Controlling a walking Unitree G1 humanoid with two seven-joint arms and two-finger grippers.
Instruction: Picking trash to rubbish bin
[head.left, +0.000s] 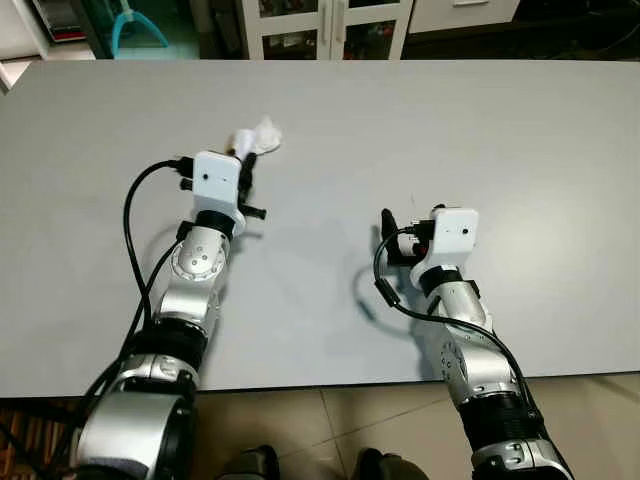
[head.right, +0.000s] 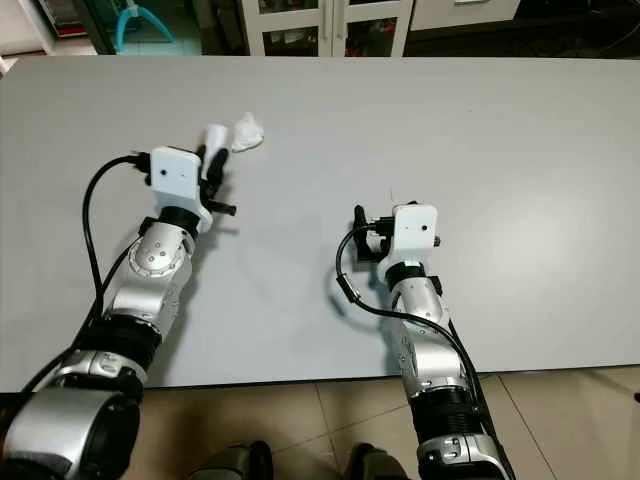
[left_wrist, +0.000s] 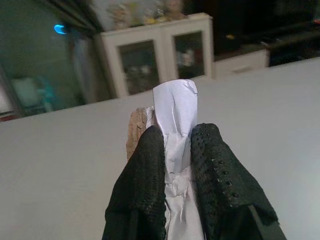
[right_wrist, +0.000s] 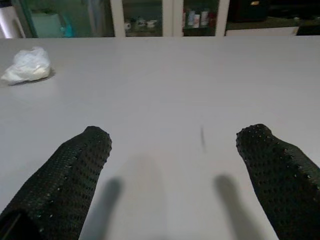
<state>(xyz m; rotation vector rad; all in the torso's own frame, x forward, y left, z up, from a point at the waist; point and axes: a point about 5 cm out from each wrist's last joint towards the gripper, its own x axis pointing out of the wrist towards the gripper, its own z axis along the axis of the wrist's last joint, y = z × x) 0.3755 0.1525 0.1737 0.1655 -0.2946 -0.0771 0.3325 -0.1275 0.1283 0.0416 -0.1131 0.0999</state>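
Nearest: two silver forearms reaching from the near edge over a grey table (head.left: 520, 150), tiled floor (head.left: 330, 430) showing below that edge.

Left gripper (left_wrist: 175, 150): fingers (left_wrist: 142, 175) pressed together on a piece of white paper trash (left_wrist: 175, 107), sheet pinched between both pads and standing up past the fingertips; a scrap of brownish material (left_wrist: 135, 132) tucked just beside it against one finger. Seen from the head, held over the left part of the table, wrist camera housing white, black cable looping back along the arm.

Crumpled white wad (head.right: 247, 132): lying on the table just beyond the left gripper, slightly toward the middle; contact with the held paper cannot be told. Same wad visible far off to one side in the right wrist view (right_wrist: 27, 66), resting on the bare tabletop.

Right gripper (right_wrist: 175, 150): fingers (right_wrist: 75, 170) spread well apart, nothing between them, hovering low over bare table with their shadows below. Positioned near the table's middle, well apart from the left gripper and the wad.

Background beyond the far table edge: white cabinet (head.left: 330, 25) with glass doors, teal object (head.left: 135, 30) at far left.
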